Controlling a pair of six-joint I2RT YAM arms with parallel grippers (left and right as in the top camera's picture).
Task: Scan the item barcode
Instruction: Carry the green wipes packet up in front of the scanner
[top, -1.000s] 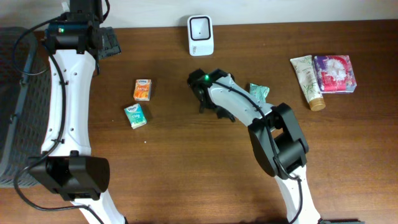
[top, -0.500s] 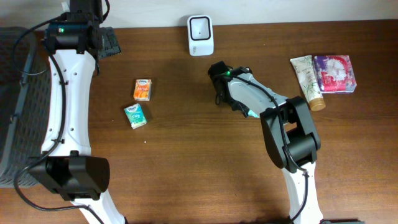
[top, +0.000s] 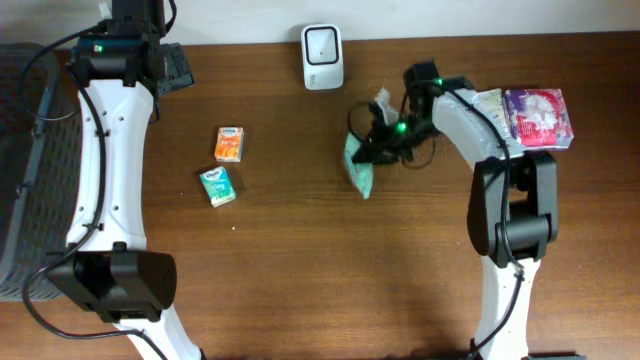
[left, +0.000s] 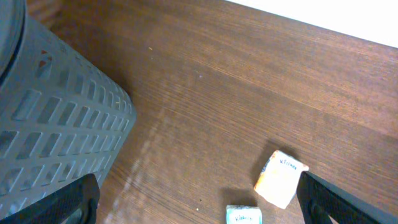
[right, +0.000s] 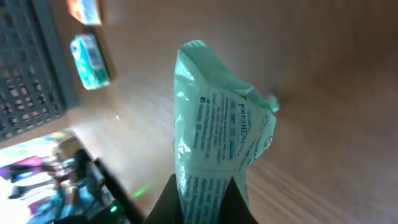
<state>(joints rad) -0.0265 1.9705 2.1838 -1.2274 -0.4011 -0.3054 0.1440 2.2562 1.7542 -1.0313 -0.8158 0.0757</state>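
Right gripper (right: 199, 194) pinches the green packet (right: 217, 124) by one thin end; it looks lifted off the table, near the scanner (top: 322, 57). Gripped so narrowly, the limp packet could swing, slip, or turn its barcode from the window. No barcode shows in any view. Left gripper (left: 196, 190) hangs open by the basket (left: 56, 124).

The packet (right: 214, 140) looks like glossy plastic film, the table (left: 249, 74) smooth grained wood.
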